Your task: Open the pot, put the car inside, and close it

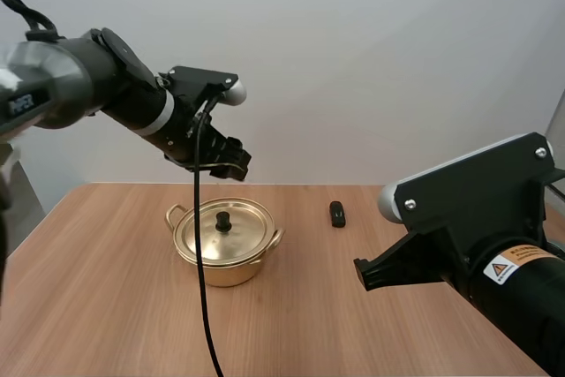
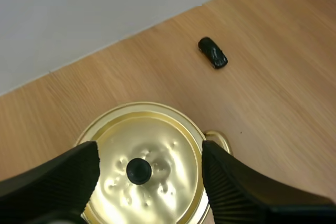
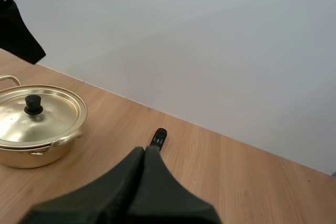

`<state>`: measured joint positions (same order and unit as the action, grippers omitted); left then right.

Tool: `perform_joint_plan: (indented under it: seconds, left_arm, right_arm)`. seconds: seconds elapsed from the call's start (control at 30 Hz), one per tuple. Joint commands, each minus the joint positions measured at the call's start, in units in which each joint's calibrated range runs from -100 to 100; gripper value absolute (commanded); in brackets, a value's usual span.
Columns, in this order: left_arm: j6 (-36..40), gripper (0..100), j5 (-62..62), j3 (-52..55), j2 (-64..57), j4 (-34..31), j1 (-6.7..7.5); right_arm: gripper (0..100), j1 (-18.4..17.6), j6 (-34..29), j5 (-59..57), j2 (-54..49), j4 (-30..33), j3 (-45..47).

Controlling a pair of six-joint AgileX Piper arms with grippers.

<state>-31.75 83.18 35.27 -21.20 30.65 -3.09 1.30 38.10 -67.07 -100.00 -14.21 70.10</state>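
Observation:
A gold pot (image 1: pixel 221 269) stands on the wooden table with its lid (image 1: pixel 243 234) on, a black knob (image 1: pixel 223 221) at the middle. My left gripper (image 1: pixel 226 162) hangs above the pot. In the left wrist view it (image 2: pixel 149 153) is open, one finger on either side of the knob and well above it. A small black toy car (image 1: pixel 337 214) lies to the right of the pot. My right gripper (image 3: pixel 146 153) is shut on nothing, its tip pointing toward the car (image 3: pixel 159 138) from some way off, with the pot (image 3: pixel 31 150) to one side.
The table (image 1: pixel 106 306) has bare wood in front of the pot and between pot and car. A plain pale wall stands close behind the table's back edge. My right arm (image 1: pixel 494 253) fills the near right of the high view.

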Motion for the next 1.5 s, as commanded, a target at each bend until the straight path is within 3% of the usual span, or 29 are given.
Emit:
perform_joint_plan:
  seconds: [0.0, 0.57, 0.63, 0.73, 0.83, 0.87, 1.03, 1.23, 1.33, 1.47]
  left_arm:
    - [0.02, 92, 0.19, 0.01, 13.18, 0.00, 0.00]
    - [0.15, 90, -7.87, -0.26, 19.94, -3.61, 0.00]
    - [0.15, 86, -7.23, -0.26, 20.65, -3.83, 0.00]
    - [-0.37, 62, -5.99, -0.26, 21.10, -3.86, 0.00]
    - [-1.79, 12, -5.79, -0.36, 21.20, -4.19, 0.00]
    - [-2.76, 0, -5.45, -0.74, 21.20, -4.19, 0.00]
    - [-4.27, 0, 3.25, -6.04, 17.49, 4.22, 0.00]
    - [-4.90, 0, 8.41, -14.72, 3.29, 17.15, -0.71]
    - [-4.12, 0, 5.71, -17.24, -6.31, 22.93, -2.39]
    - [-3.81, 0, 1.76, -18.13, -18.60, 26.35, -5.04]
  right_arm:
    - [0, 0.04, 0.01, -0.22, 0.00, -0.10, 0.06]
    - [0, 0.68, 0.01, -0.19, 0.00, -0.43, 0.06]
    - [0, 0.76, 0.01, -0.19, 0.00, -0.45, 0.06]
    - [0, 0.85, 0.01, -0.19, 0.00, -0.45, 0.06]
    - [0, 0.93, 0.01, -0.19, 0.00, -0.45, 0.06]
    - [0, 0.93, 0.01, -0.19, 0.00, -0.45, 0.06]
    - [0, 0.94, 1.09, 5.39, 1.60, -0.57, 3.00]
    - [0, 1.00, 6.89, 18.72, 14.48, -3.52, 3.68]
    - [0, 1.52, 11.21, 25.82, 25.29, -9.09, 3.68]
    - [0, 1.52, 12.04, 44.52, 42.23, -20.43, 3.46]
